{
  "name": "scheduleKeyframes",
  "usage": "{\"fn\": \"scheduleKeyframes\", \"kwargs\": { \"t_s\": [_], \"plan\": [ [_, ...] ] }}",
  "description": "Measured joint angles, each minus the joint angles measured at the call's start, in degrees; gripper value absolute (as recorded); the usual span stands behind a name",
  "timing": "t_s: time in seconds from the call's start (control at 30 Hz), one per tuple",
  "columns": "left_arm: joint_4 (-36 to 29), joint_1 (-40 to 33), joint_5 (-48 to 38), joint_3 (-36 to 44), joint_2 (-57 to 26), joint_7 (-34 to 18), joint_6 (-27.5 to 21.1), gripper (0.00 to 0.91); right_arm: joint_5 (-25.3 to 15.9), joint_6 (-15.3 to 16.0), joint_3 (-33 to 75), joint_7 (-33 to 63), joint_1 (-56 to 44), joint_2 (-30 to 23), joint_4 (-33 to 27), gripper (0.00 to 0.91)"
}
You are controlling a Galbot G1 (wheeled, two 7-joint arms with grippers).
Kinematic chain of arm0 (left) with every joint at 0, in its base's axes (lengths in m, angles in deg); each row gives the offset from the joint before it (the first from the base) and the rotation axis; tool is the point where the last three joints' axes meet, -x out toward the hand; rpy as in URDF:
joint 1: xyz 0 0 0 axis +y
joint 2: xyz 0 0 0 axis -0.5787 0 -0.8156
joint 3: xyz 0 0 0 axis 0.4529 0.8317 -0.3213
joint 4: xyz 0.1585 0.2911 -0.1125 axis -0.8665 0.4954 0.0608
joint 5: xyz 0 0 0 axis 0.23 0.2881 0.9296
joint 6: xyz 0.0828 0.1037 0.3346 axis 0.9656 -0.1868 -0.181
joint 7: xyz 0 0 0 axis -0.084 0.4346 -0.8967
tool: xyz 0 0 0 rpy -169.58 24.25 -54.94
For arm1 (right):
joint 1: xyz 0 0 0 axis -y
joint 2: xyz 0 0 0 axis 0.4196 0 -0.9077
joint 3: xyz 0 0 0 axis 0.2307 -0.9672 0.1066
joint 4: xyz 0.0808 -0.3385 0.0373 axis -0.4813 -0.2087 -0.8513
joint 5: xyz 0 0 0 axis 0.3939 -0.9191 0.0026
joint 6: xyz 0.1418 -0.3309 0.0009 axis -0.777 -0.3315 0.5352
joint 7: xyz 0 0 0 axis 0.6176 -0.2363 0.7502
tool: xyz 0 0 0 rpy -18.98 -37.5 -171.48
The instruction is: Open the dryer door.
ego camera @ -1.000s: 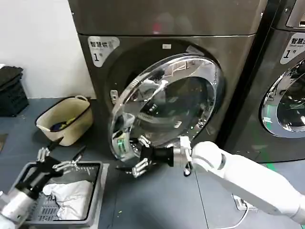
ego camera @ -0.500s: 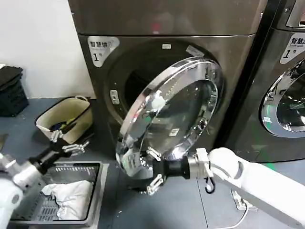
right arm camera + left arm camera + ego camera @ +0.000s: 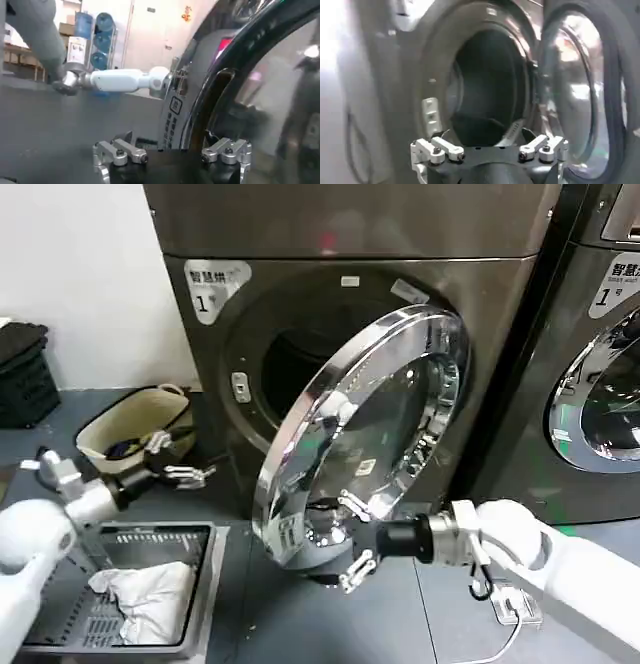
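While the right end effector [image 3: 352, 536], fingers spread and gripping nothing, sits at the lower rim of the half-open dryer door [image 3: 385, 424] above it, the chrome could slip off and the door swing back; the left end effector [image 3: 178, 472] is open too.

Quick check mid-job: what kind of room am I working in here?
Likely a laundry room: a dryer with the dryer door swung open, a second front-loading machine beside it, and a grey laundry basket of cloth on the floor.
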Motion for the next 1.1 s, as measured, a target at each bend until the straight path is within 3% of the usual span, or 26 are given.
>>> {"fn": "scheduleKeyframes", "kwargs": {
  "t_s": [0.27, 0.5, 0.9, 1.1],
  "plan": [
    [4.1, -11.5, 1.3, 12.8, 2.1, 4.1, 1.9, 0.907, 0.1, -0.9, 19.4, -0.1, -18.5, 0.5, 2.0, 0.907],
    [6.5, -18.8, 1.7, 20.8, 5.1, 4.8, 2.7, 0.907, -0.6, -3.8, 38.5, 0.1, -36.5, -2.2, 2.9, 0.907],
    [7.3, -23.1, 1.7, 26.9, 9.8, 4.7, 3.2, 0.907, -5.2, -11.5, 64.4, 6.5, -61.8, -16.0, 3.4, 0.907],
    [7.1, -23.9, 1.7, 27.9, 11.5, 4.4, 3.8, 0.907, -8.5, -11.6, 73.5, 14.0, -69.7, -23.5, 3.0, 0.907]
  ]
}}
